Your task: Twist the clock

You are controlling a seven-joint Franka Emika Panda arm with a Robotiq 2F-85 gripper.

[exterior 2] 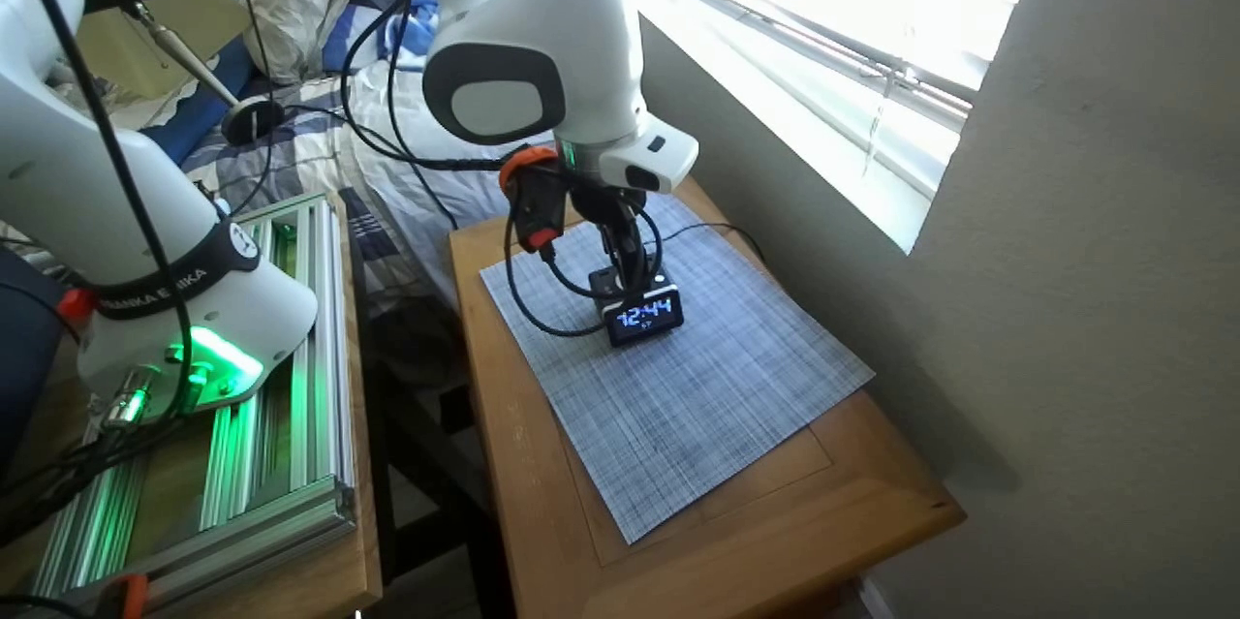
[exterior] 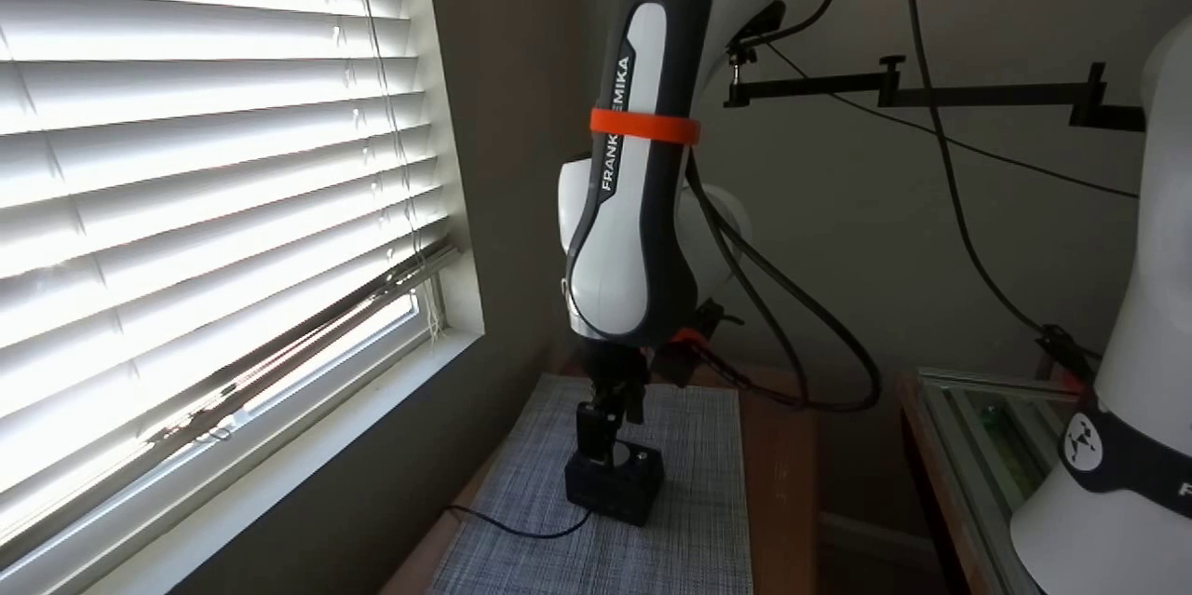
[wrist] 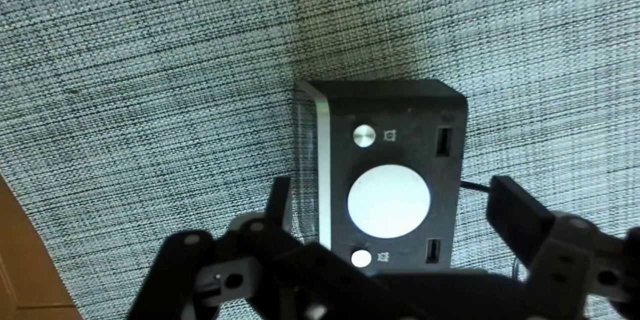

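Note:
The clock is a small black box standing upright on a grey mat. It shows in both exterior views (exterior: 610, 490) (exterior 2: 668, 317) and in the wrist view (wrist: 400, 102). Its lit display reads 12:44 in an exterior view. Its top has a large round white knob (wrist: 389, 201), small round buttons and two slots. A thin dark cord (exterior: 531, 534) leaves its back. My gripper (wrist: 390, 187) is open above the clock. One finger is at the display side and one at the cord side, with gaps to the clock in the wrist view. Fingertip height is hard to tell.
The grey woven mat (exterior 2: 697, 416) lies on a wooden table (exterior 2: 697, 580). A wall and a window with blinds (exterior: 214, 157) run along one side. The robot's base stands on a metal frame (exterior 2: 334, 357) beside the table. A loose arm cable (exterior 2: 518, 294) hangs close to the clock.

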